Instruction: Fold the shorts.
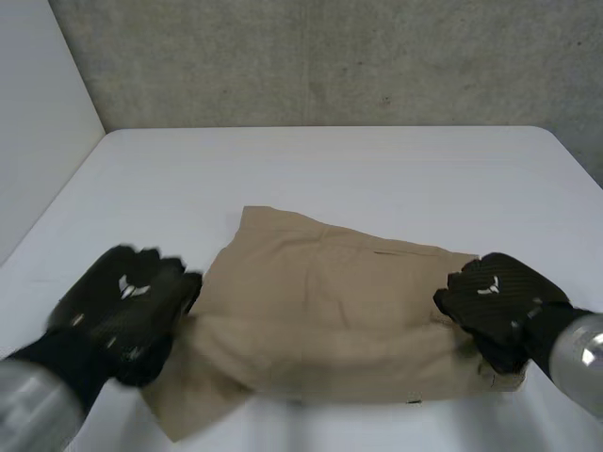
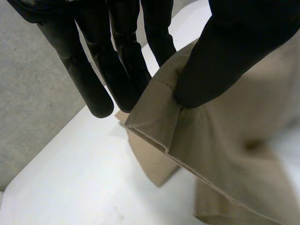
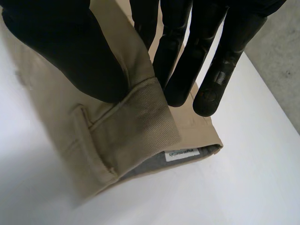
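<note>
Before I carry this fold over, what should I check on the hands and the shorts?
1. Left hand pinches the shorts' edge between thumb and fingers: ok.
2. Right hand pinches the opposite edge, by the label: ok.
3. Bare table beyond the shorts for the fold: ok.
4. Cloth flat between the hands: not ok, it is creased, and a loose corner juts out near the left hand.
5. Layers caught in each pinch: cannot tell.

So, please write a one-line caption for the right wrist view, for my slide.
Right hand pinching the waistband edge of the tan shorts, which lie on the white table.
</note>
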Available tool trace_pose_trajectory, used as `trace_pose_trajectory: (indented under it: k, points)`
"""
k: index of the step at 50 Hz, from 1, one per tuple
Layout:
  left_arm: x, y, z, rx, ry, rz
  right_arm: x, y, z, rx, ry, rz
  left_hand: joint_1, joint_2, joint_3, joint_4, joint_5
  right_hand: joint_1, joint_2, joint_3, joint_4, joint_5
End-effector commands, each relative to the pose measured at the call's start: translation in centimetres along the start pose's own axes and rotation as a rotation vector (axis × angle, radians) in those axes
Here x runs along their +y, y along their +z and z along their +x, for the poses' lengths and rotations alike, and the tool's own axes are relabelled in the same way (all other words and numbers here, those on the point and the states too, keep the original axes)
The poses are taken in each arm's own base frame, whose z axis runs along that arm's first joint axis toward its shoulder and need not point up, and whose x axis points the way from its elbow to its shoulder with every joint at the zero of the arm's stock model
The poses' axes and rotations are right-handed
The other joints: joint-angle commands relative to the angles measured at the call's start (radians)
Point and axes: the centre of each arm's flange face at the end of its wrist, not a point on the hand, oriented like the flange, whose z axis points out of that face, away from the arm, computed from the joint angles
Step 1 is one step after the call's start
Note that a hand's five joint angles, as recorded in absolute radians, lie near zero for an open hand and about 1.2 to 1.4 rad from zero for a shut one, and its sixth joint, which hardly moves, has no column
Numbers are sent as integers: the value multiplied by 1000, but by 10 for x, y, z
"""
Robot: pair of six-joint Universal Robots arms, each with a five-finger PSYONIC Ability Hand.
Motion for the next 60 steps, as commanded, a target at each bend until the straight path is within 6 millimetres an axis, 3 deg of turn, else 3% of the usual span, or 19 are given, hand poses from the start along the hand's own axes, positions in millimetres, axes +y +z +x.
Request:
trace_pose_trajectory:
  k: [1,8,16,19,26,27,28,29,30,31,32,33,36,38,42,47,51,55,60]
  points:
    - [1,105,-3,-42,134,36,8,66,19,52,12,-26,263,199,211,199,242,428,183,209,203,217]
    - [4,206,-4,-87,220,69,3,124,45,240,24,-7,263,199,211,199,242,428,183,209,203,217]
    - [27,287,7,-109,251,109,7,189,48,351,-12,59,263,199,211,199,242,428,183,209,203,217]
    - [32,303,10,-122,271,127,12,212,48,375,-28,81,263,199,211,199,242,428,183,209,203,217]
    - [39,332,13,-203,342,233,24,245,45,391,-75,80,263,199,211,199,242,424,178,204,199,212]
    - [38,334,13,-221,342,260,25,246,44,391,-79,77,238,173,185,173,216,179,-66,-40,-46,-32]
    - [38,335,14,-227,342,271,26,247,44,392,-80,73,34,-31,-19,-30,13,-181,-426,-400,-406,-392]
    - [37,336,13,-236,342,280,25,246,47,408,-76,68,-230,-294,-283,-294,-251,-793,-1039,-1013,-1018,-1005]
    - [36,335,14,-252,344,293,23,244,49,417,-71,72,-805,-870,-858,-869,-826,-793,-1039,-1013,-1018,-1005]
    - [33,334,16,-251,345,305,19,241,53,435,-64,78,-950,-1015,-1003,-1014,-971,-793,-1039,-1013,-1018,-1005]
    - [35,334,17,-248,344,307,13,237,58,456,-57,89,-958,-1023,-1011,-1022,-980,-793,-1039,-1013,-1018,-1005]
    - [33,333,18,-247,341,314,-5,222,73,506,-24,142,-958,-1022,-1010,-1022,-979,-793,-1039,-1013,-1018,-1005]
    - [10,321,13,-273,331,364,-37,191,95,569,70,263,-958,-1023,-1011,-1022,-980,-793,-1039,-1013,-1018,-1005]
    - [-10,306,4,-287,317,392,-48,175,104,585,125,311,-958,-1023,-1011,-1022,-980,-793,-1039,-1013,-1018,-1005]
    - [-26,278,-4,-272,258,399,-60,140,105,552,225,367,-958,-1023,-1011,-1022,-980,-793,-1039,-1013,-1018,-1005]
    - [-22,238,-7,-212,128,346,-38,114,83,419,309,285,-952,-1016,-1004,-1016,-973,-793,-1039,-1013,-1018,-1005]
    - [-5,201,-6,-148,-8,254,-1,94,61,329,394,174,-937,-1002,-990,-1001,-958,-793,-1039,-1013,-1018,-1005]
    - [13,175,-6,-121,-117,181,32,86,39,271,457,94,-937,-1002,-990,-1001,-958,-751,-997,-970,-976,-963]
    - [35,151,1,-96,-184,110,57,87,21,238,489,58,-937,-1002,-990,-1001,-958,-716,-961,-935,-941,-927]
